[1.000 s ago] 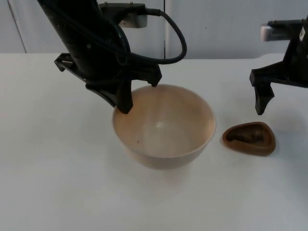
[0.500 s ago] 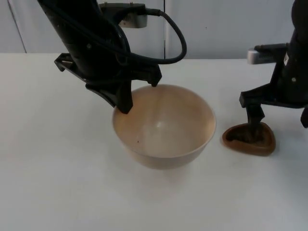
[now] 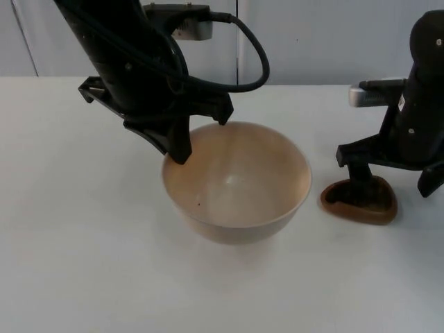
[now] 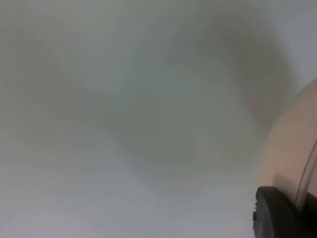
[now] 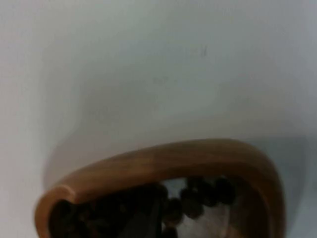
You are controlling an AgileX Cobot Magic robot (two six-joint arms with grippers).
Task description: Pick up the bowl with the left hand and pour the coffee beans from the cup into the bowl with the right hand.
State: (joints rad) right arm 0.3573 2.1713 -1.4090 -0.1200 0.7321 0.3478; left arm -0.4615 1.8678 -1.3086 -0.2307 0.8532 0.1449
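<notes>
Above the white table (image 3: 83,263) hangs a cream bowl (image 3: 236,182), its back rim pinched by the left gripper (image 3: 201,135). Just beside the bowl, the right gripper (image 3: 394,186), fingers apart, straddles the brown wooden cup (image 3: 359,201) of coffee beans (image 5: 198,196).

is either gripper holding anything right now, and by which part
The left gripper grips the bowl by its rim. The right gripper straddles the cup wall; no grip on it can be told.
</notes>
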